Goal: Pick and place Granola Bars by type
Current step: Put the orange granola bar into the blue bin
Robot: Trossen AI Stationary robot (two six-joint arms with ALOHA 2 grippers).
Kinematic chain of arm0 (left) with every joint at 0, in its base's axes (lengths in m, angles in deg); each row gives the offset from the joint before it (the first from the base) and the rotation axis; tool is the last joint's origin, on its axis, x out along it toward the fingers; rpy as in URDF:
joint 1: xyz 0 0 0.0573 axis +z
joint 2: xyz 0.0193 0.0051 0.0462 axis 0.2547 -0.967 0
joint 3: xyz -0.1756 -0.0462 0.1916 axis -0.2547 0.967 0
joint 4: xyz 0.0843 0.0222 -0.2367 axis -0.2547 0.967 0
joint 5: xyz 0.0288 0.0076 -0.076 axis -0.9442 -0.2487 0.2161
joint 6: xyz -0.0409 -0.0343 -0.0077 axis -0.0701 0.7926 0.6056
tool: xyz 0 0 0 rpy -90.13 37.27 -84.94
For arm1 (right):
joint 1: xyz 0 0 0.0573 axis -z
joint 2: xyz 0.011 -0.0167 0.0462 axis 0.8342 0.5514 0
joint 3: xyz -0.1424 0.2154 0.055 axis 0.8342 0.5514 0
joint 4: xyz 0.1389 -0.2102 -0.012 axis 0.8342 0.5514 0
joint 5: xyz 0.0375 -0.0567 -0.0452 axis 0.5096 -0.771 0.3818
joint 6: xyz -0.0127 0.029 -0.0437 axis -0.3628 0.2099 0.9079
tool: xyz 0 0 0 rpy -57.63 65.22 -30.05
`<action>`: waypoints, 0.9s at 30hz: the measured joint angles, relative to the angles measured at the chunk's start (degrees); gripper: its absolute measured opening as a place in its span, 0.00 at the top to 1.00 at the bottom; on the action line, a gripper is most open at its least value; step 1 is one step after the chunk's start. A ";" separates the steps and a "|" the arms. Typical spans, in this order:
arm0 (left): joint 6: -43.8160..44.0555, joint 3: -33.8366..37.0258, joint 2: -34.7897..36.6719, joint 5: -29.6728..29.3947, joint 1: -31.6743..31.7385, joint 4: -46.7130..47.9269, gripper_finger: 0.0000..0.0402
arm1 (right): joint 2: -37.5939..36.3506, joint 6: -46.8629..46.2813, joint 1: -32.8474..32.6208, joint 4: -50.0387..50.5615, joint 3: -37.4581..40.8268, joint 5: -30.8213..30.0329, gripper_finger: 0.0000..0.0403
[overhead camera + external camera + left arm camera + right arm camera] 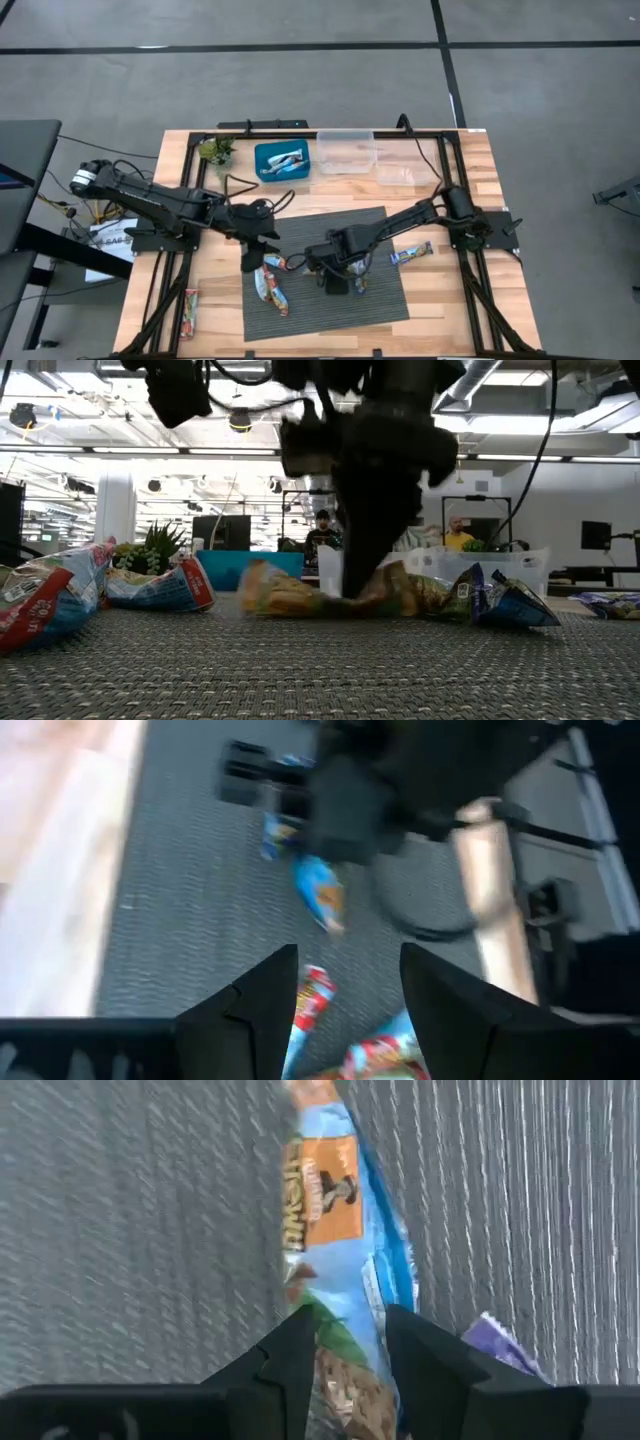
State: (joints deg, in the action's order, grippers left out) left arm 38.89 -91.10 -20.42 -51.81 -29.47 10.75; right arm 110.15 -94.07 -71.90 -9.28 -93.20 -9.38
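Observation:
My right gripper (338,280) is down on the grey mat (300,310), closing on a blue-and-orange granola bar (335,1200) that lies flat; the low view shows the same bar (285,593) under the dark fingers. My left gripper (255,255) hovers open over the mat's left edge, above a reddish bar (312,1000) and a blue one (320,892). More bars lie at the mat's left (272,292), at its right edge (410,255) and on the bare wood (190,305). A blue bin (282,160) holds pale bars. My right gripper is closing on the blue-and-orange bar near one end (345,1330) with its two fingers, coming from above and pointing down. The fingers stand across the bar's width. The rest of the bar stretches away flat on the mat (420,595).
Two clear containers (345,150) (405,172) stand beside the blue bin at the table's far edge, with a small plant (215,150) to their left. A purple wrapper (500,1345) lies close to that bar at my right gripper. People are in the room behind (322,530).

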 joint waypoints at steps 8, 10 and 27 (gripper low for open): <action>2.41 0.02 0.00 3.90 -1.51 -0.23 0.58 | 0.73 0.00 0.42 -0.06 -0.04 0.04 0.75; 2.94 0.02 0.00 3.90 -1.52 -0.22 0.58 | 0.69 0.01 0.40 -0.30 -0.04 0.04 0.80; 2.83 0.02 1.52 -6.64 -1.16 -6.75 0.58 | -4.19 -1.40 4.02 -1.60 -4.20 1.79 0.99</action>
State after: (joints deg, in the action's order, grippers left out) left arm 41.72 -91.08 -18.90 -58.45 -30.63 4.00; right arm 105.96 -95.47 -67.88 -10.88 -97.40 -7.59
